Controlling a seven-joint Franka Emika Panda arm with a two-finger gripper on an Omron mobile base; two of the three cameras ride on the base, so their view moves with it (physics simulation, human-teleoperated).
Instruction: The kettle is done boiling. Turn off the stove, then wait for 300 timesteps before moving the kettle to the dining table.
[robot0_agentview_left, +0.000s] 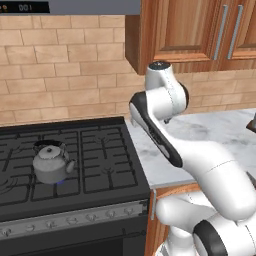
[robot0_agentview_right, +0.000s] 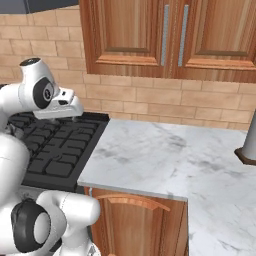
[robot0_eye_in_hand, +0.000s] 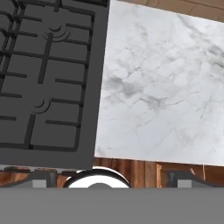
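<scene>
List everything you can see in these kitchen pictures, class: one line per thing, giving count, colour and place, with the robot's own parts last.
kettle: one, grey metal with dark handle, on the stove's middle grate.
stove: one, black with black grates, left of the counter.
knobs: a row, silver, along the stove's front strip.
counter: one, white-grey marble, right of the stove.
brick wall: tan, behind stove and counter.
upper cabinets: brown wood with silver handles, above the counter.
lower cabinet: brown wood, under the counter.
dark object: one, at the counter's right edge, cut off.
arm: one, white with dark joints, over the counter edge.
hand: one, fingers open, above the stove-counter seam.
</scene>
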